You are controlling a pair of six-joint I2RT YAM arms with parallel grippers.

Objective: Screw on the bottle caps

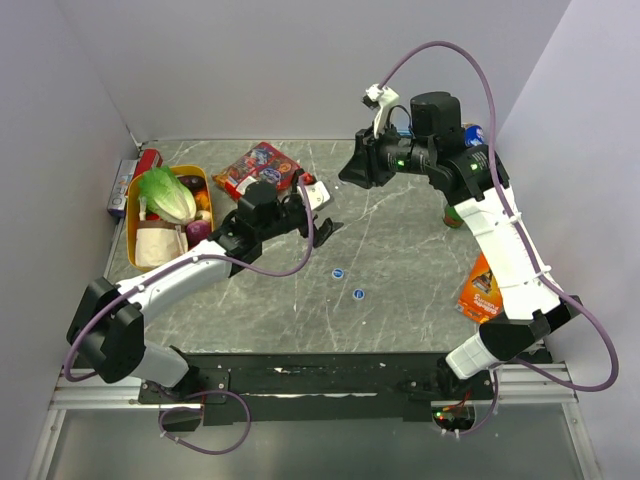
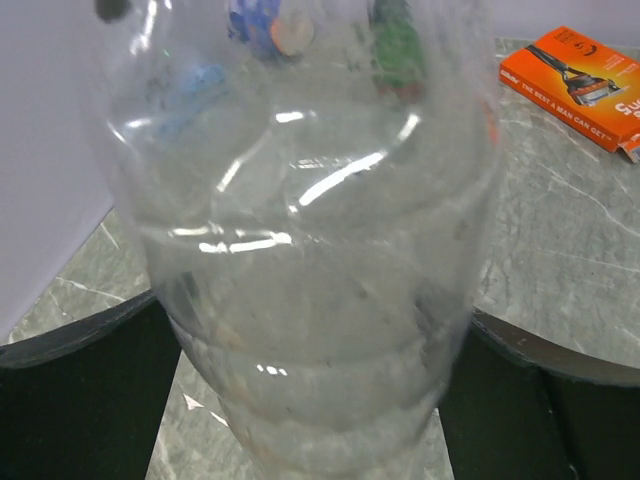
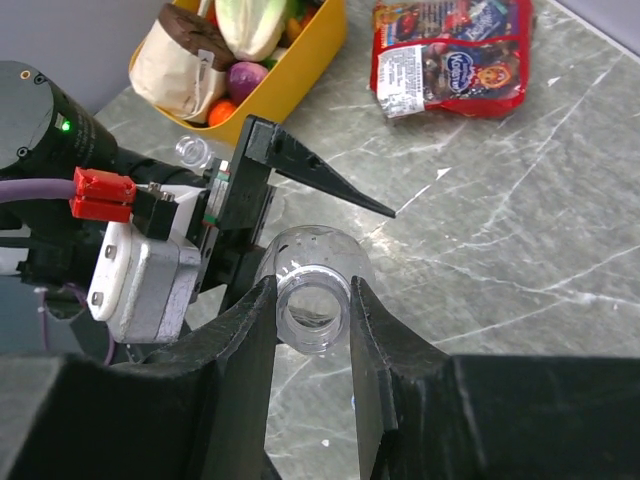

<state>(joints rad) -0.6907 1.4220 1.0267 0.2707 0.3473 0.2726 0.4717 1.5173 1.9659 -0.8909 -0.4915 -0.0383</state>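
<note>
So, my right claw is pinched on the neck of the clear bottle, my left claw gapes wide either side of its body, blue caps loose on the table.

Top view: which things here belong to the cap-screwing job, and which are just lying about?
Job in hand:
clear bottle, its neck clamped in the right gripper
left gripper, open, either side of the bottle's body
two blue caps, loose on the table

Lying about:
yellow tray of vegetables
red snack pack
orange razor pack
</note>
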